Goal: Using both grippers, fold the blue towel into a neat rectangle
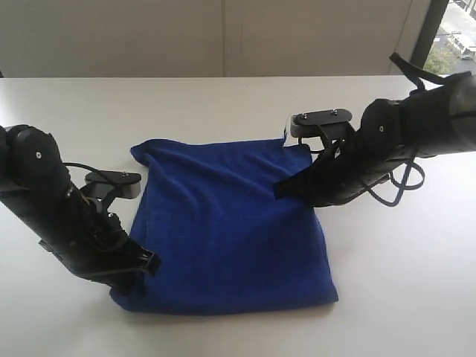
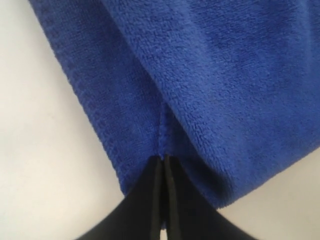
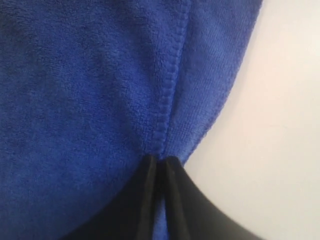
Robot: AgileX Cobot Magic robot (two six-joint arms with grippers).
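Two pinch grips on one deep royal-blue plush towel [image 1: 230, 230], spread flat as a rough square on a plain white tabletop [image 1: 223, 100]. Left black pincer gripper [image 1: 146, 262] at the towel's near left corner: jaws together, clamped on the hemmed edge. Right black pincer gripper [image 1: 279, 191] on the towel's right edge, toward its far corner: jaws likewise closed on a stitched hem, with a sliver of blue pile between the fingers [image 3: 145, 200].

Judged as mid-task. Apparently doubled already, with one layer over another at both grips. Not yet a neat rectangle: sides slanted, far left corner puckered. Probably left to do: carrying the gripped edges across for a further fold, then smoothing.

Around the towel, bare matt tabletop. Beyond it, a pale panelled wall [image 1: 223, 37]. Off its far right, a dark-framed window [image 1: 446, 30] with daylight.
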